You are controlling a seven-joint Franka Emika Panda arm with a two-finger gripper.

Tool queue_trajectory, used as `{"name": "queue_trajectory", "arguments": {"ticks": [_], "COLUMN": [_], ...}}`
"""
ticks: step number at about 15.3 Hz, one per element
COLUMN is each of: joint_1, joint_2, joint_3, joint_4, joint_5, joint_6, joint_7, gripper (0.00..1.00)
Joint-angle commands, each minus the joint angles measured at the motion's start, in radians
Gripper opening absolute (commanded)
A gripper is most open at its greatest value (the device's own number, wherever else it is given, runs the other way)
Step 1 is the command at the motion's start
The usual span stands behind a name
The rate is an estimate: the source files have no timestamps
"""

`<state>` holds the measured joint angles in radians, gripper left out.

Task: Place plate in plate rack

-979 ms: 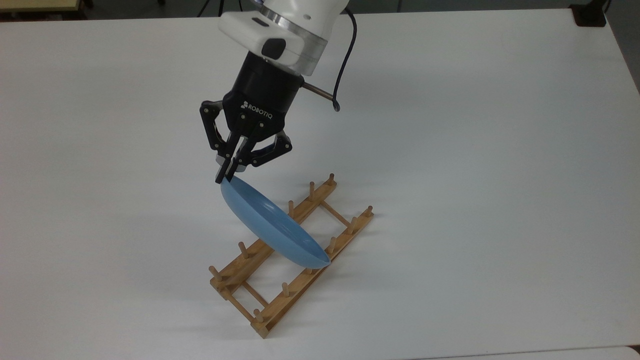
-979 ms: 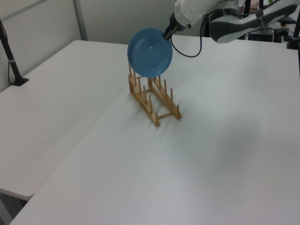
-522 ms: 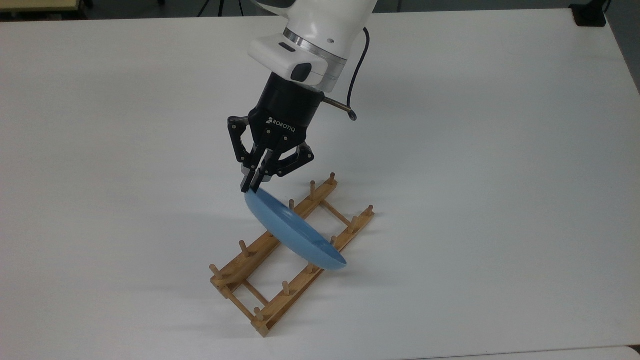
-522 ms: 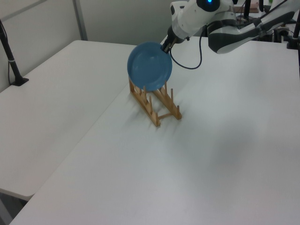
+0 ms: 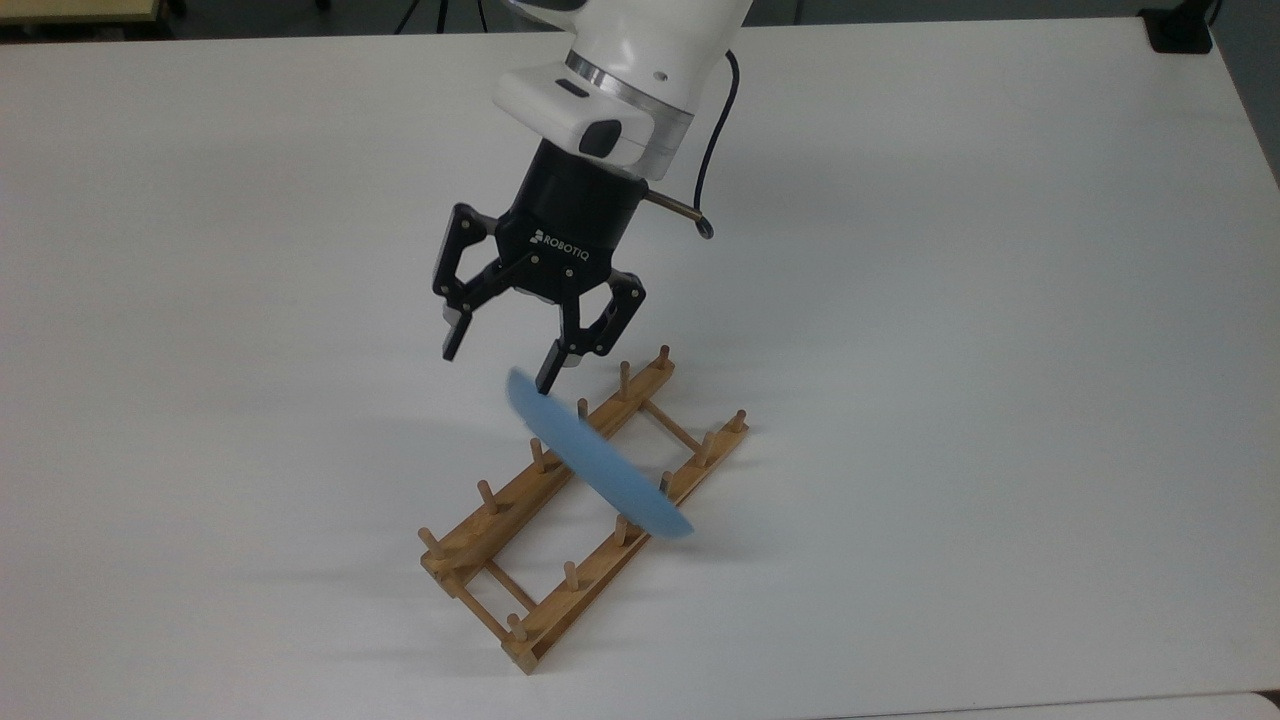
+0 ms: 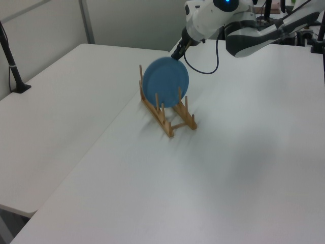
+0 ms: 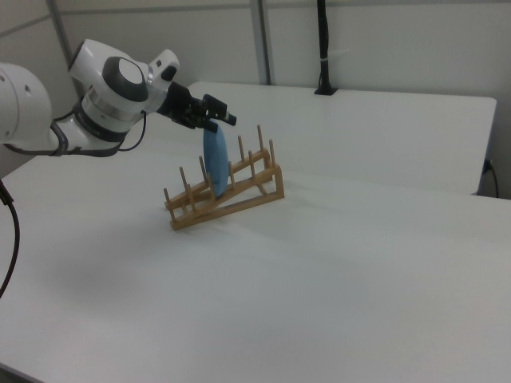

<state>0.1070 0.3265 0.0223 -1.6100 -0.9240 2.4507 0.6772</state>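
My fingers (image 5: 503, 362) hang spread open just above the plate (image 5: 598, 467), which stands on edge between the pegs of the plate rack (image 5: 560, 530) on the desk (image 5: 1000, 300).

The white arm (image 5: 640, 60) reaches down at a slant to a black gripper (image 5: 500, 364) with its two fingers spread wide apart, holding nothing. The fingertips (image 5: 548, 378) hang just above the plate rack (image 5: 560, 540), pointing downward.
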Motion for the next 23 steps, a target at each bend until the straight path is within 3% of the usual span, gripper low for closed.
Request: {"name": "queue_trajectory", "arguments": {"ticks": [1,5,10,14,17,19,23], "joint_1": [0.006,0.011,-0.006,-0.102,-0.184,-0.207,-0.213], "joint_2": [-0.052,-0.093,-0.178,-0.242,-0.299,-0.322,-0.319], "joint_3": [-0.007,-0.005,-0.021,-0.024,-0.031,-0.033,-0.036], "joint_4": [0.008,0.008,0.008,0.007,-0.001,-0.007,-0.007], "joint_5": [0.051,0.277,0.712,0.913,0.985,0.985,0.975], "joint_6": [-0.016,-0.108,-0.347,-0.568,-0.74,-0.817,-0.826], "joint_7": [0.048,-0.026,-0.367,-0.572,-0.753,-0.763,-0.765], "gripper": [1.0,1.0,1.0,1.0,1.0,1.0,1.0]}}
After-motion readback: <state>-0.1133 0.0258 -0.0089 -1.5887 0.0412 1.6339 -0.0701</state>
